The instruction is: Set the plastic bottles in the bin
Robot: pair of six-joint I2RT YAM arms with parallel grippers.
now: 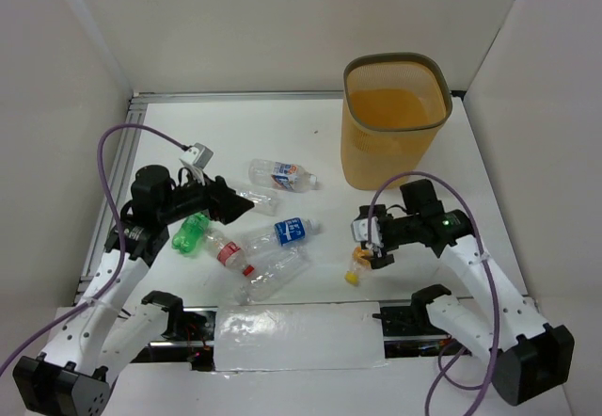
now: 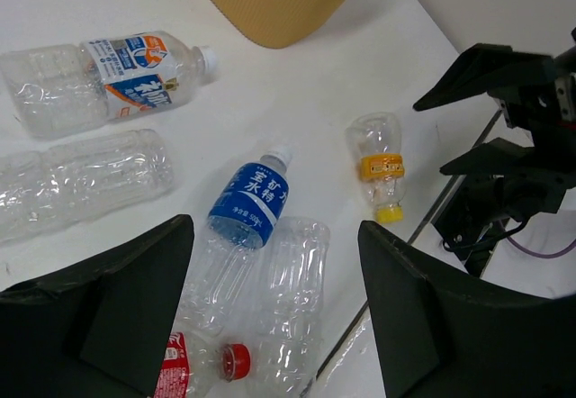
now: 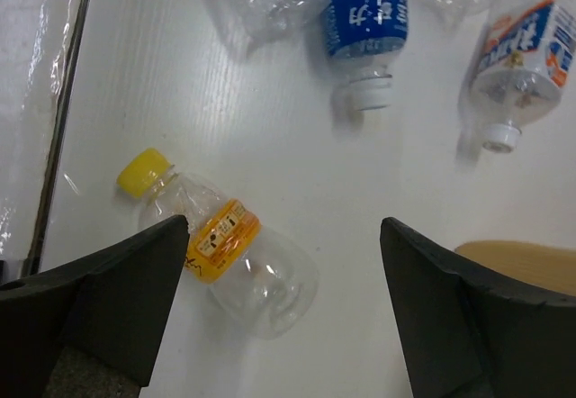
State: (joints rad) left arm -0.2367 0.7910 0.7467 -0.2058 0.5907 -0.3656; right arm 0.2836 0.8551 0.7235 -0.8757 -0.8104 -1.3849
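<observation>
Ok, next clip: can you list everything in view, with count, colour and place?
blue-label bottle: one, clear, white cap, table centre
white-label bottle: one, clear, blue-orange print, beyond centre
green bottle: one, green, beside the left arm
red-label bottle: one, clear, red cap, left of centre
far clear bottle: one, unlabelled, by the left gripper
near clear bottle: one, unlabelled, towards the near edge
orange-label bottle: one, clear, yellow cap, below the right gripper
bin: one, yellow-orange, grey-olive rim, far right
table: one, white
plastic sheet: one, clear, near edge
cables: two, purple, one per arm
left gripper: black, open
right gripper: black, open
</observation>
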